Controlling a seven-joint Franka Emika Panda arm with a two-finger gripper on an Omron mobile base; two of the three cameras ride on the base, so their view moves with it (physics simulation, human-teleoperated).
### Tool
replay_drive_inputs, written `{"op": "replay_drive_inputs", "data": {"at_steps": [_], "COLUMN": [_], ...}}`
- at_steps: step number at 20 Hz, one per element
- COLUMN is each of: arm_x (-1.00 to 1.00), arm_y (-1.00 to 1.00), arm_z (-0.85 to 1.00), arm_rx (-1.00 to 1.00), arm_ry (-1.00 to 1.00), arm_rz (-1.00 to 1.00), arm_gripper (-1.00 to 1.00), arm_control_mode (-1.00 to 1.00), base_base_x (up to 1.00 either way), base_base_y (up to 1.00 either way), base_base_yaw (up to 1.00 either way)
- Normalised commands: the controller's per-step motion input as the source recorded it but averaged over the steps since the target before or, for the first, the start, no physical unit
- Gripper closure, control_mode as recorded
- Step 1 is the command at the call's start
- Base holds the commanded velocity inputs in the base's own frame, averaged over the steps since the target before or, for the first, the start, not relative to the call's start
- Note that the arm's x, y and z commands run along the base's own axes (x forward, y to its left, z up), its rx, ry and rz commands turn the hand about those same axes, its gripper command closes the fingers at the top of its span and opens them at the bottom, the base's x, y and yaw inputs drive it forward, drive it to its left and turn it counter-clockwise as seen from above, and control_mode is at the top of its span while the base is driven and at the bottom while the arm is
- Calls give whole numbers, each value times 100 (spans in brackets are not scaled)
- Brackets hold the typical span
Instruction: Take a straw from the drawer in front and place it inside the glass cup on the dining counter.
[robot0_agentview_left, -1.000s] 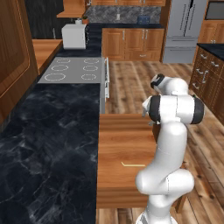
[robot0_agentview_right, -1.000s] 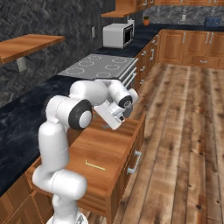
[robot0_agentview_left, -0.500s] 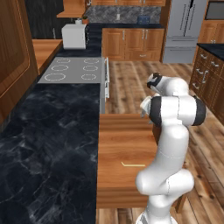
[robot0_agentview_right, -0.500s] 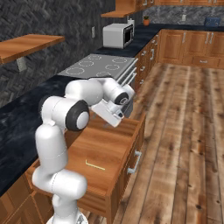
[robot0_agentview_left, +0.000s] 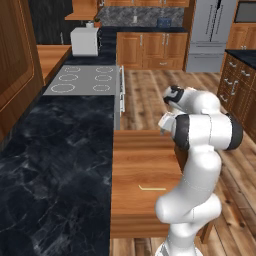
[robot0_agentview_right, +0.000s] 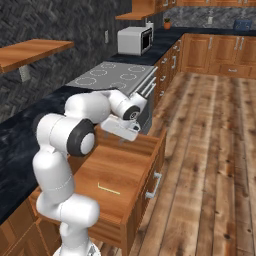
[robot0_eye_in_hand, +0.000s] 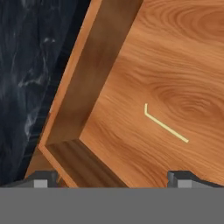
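arm bent low over the open drawer (robot0_agentview_right: 150, 150), gripper (robot0_eye_in_hand: 113, 177) spread wide and empty (tips apart); the straw (robot0_eye_in_hand: 165, 124) lies alone on its floor.

No text, label, brand, number or sign can be read anywhere in these views; the microwave (robot0_agentview_right: 134, 40), the refrigerator (robot0_agentview_left: 210, 31) and the cooktop (robot0_agentview_left: 84, 80) carry no legible markings.

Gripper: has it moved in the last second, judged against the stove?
Yes. In the right base view the open gripper has swung left, toward the counter side of the open drawer.
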Motion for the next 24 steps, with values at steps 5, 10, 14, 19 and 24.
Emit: {"op": "replay_drive_inputs", "data": {"at_steps": [5, 10, 14, 19, 24], "arm_x": [-2, -2, 0, 0, 0], "arm_y": [7, 19, 10, 7, 0], "arm_z": [-5, -14, -12, -24, -28], "arm_rx": [-10, -11, -5, -7, -9], "arm_ry": [-1, -1, 0, -6, -3], "arm_rz": [4, 3, 1, 0, 0], "arm_gripper": [-100, -100, -100, -100, -100], "arm_control_mode": [-100, -100, -100, -100, -100], "base_base_x": [0, 0, 0, 0, 0], "base_base_y": [0, 0, 0, 0, 0], "base_base_yaw": [0, 0, 0, 0, 0]}}
